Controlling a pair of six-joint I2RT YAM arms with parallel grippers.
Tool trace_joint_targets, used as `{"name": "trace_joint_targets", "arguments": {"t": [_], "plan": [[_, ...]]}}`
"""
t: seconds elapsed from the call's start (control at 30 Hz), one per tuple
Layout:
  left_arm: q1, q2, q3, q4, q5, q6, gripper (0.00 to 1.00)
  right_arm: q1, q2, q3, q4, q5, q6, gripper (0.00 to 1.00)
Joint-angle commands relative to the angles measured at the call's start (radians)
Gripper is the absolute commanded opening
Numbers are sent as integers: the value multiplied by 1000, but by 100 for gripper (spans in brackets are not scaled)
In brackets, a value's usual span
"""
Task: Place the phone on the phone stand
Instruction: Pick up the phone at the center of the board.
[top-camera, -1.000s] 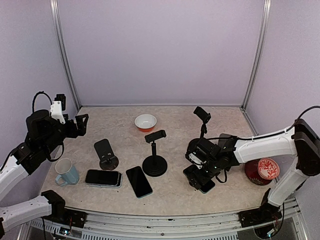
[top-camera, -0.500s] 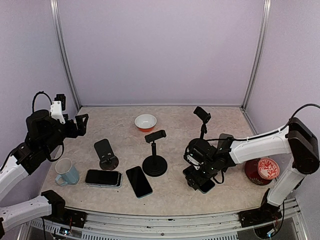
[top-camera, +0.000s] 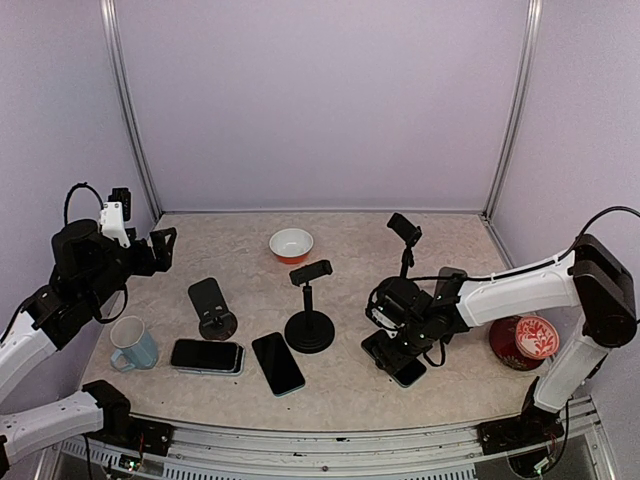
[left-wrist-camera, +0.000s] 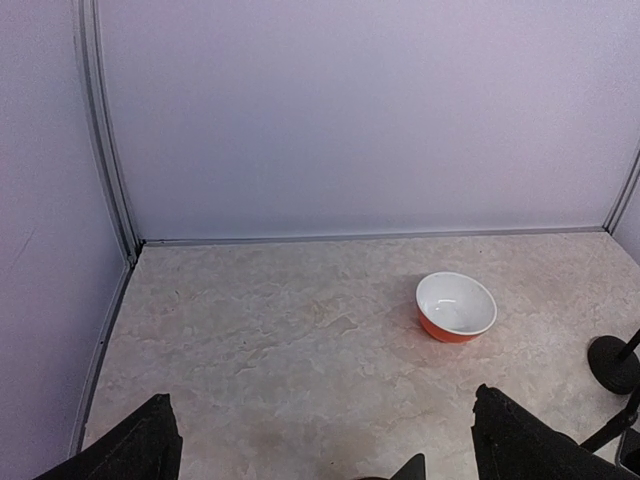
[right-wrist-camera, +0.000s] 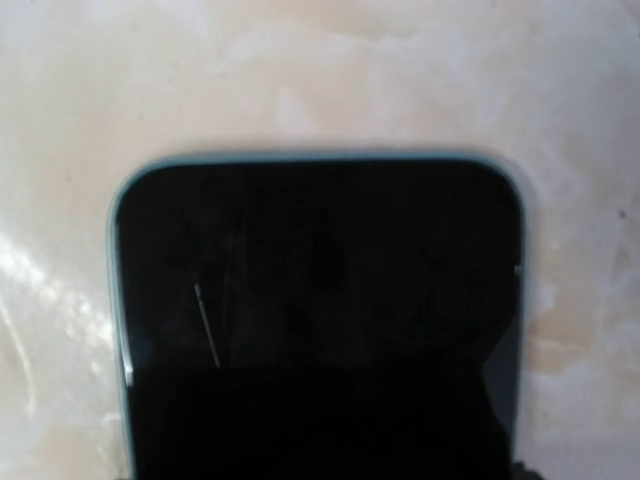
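A dark phone with a teal edge (top-camera: 409, 374) lies low at the table under my right gripper (top-camera: 393, 352), right of the black clamp-top phone stand (top-camera: 309, 322). In the right wrist view the phone (right-wrist-camera: 316, 310) fills the frame, its far end over marble; my own fingers are lost in the dark near edge. The phone has shifted with the gripper, so it looks gripped. My left gripper (top-camera: 160, 248) is open and empty, raised over the far left; its fingertips (left-wrist-camera: 500, 440) frame bare marble.
A second phone (top-camera: 277, 362) and a stacked pair of phones (top-camera: 207, 355) lie in front of a flat-backed stand (top-camera: 212, 305). A third stand (top-camera: 405, 240) is behind. Blue mug (top-camera: 133, 343), orange bowl (top-camera: 291, 244) (left-wrist-camera: 456, 307), red patterned bowl (top-camera: 535, 338) at right.
My right gripper has slid a little to the left over the table, and the phone's teal corner has shifted left with it. The left arm has not moved.
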Motion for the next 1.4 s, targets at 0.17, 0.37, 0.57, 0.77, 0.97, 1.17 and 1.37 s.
{"name": "trace_joint_targets", "arguments": {"t": [0.17, 0.37, 0.57, 0.77, 0.97, 1.17, 1.37], "plan": [[-1, -11, -8, 7, -9, 3, 99, 24, -62, -8, 40, 53, -23, 45], [-1, -27, -3, 10, 11, 10, 99, 57, -141, -20, 95, 80, -55, 45], [-14, -24, 32, -10, 80, 8, 99, 71, -199, -35, 139, 83, -83, 45], [-149, -35, 102, -65, 4, -63, 99, 93, -273, -52, 162, 98, -114, 45], [-401, -1, 148, -117, -118, -168, 99, 104, -391, -104, 235, 100, -122, 44], [-713, 71, 193, -134, -337, -234, 99, 130, -515, -157, 307, 120, -153, 43], [-978, 253, 264, -107, -487, -280, 99, 191, -622, -183, 375, 214, -201, 43]]}}
